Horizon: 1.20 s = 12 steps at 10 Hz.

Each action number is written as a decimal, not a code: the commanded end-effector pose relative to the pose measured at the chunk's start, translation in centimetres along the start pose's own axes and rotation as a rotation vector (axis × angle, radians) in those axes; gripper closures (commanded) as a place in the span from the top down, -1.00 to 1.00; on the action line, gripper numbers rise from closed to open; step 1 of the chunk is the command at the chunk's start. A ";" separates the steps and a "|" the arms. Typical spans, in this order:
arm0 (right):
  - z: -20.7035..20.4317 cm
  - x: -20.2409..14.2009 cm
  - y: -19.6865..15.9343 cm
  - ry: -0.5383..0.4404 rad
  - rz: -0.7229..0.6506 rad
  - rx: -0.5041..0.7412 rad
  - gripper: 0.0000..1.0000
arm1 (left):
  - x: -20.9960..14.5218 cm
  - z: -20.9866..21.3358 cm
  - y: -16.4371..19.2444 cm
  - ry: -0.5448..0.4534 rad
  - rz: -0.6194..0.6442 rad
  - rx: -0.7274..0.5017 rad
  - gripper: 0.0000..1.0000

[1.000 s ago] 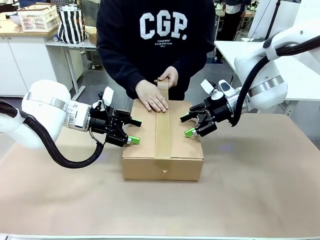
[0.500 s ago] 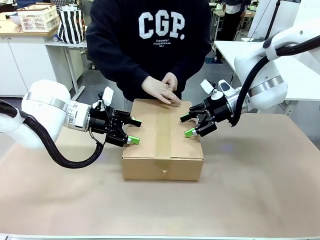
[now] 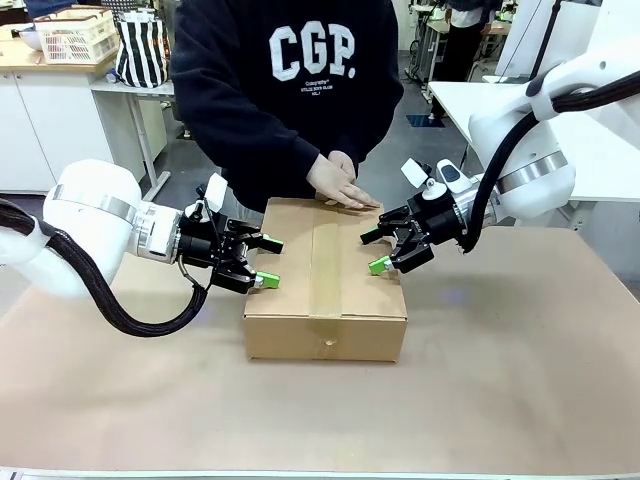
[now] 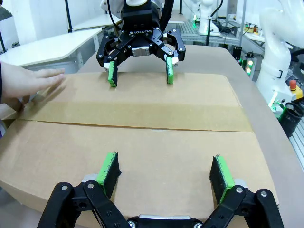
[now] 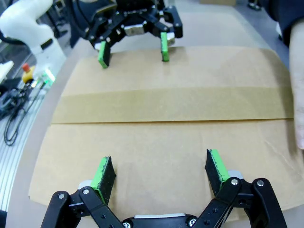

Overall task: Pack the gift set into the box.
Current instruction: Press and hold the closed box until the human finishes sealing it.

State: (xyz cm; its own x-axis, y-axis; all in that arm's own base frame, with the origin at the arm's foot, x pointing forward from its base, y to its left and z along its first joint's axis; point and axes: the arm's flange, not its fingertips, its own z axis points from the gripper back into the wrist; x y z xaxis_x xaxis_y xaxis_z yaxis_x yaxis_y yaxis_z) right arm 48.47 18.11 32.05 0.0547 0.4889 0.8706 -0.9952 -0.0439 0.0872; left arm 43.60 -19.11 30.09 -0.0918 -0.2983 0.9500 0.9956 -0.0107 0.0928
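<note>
A brown paper-covered surface [image 3: 520, 380] carries the large plain brown corrugated cardboard box [image 3: 325, 300] at its middle, flaps closed under a translucent tape strip [image 3: 324, 262]; white cabinets stand behind. The person's hands [image 3: 338, 182] have moved from above the box to its far edge. The left tool [image 3: 265, 261] and right tool [image 3: 374, 251] rest spread wide on the box's top, gripping nothing.
</note>
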 end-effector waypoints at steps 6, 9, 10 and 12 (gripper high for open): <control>-0.2 -0.6 0.1 0.010 -0.009 -0.001 1.00 | -0.3 0.0 -0.2 0.003 0.000 -0.001 1.00; -0.2 -0.6 0.1 0.010 -0.009 -0.001 1.00 | -0.3 0.0 -0.2 0.003 0.000 -0.001 1.00; -0.2 -0.6 0.1 0.010 -0.009 -0.001 1.00 | -0.3 0.0 -0.2 0.003 0.000 -0.001 1.00; -0.2 -0.6 0.1 0.010 -0.009 -0.001 1.00 | -0.3 0.0 -0.2 0.003 0.000 -0.001 1.00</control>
State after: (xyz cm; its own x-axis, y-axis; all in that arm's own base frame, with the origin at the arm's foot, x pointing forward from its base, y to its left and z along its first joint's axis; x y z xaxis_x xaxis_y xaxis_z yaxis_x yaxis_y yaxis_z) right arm 48.47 18.10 32.04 0.0550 0.4890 0.8706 -0.9952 -0.0437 0.0875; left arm 43.59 -19.11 30.05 -0.0910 -0.2985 0.9501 0.9957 -0.0109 0.0920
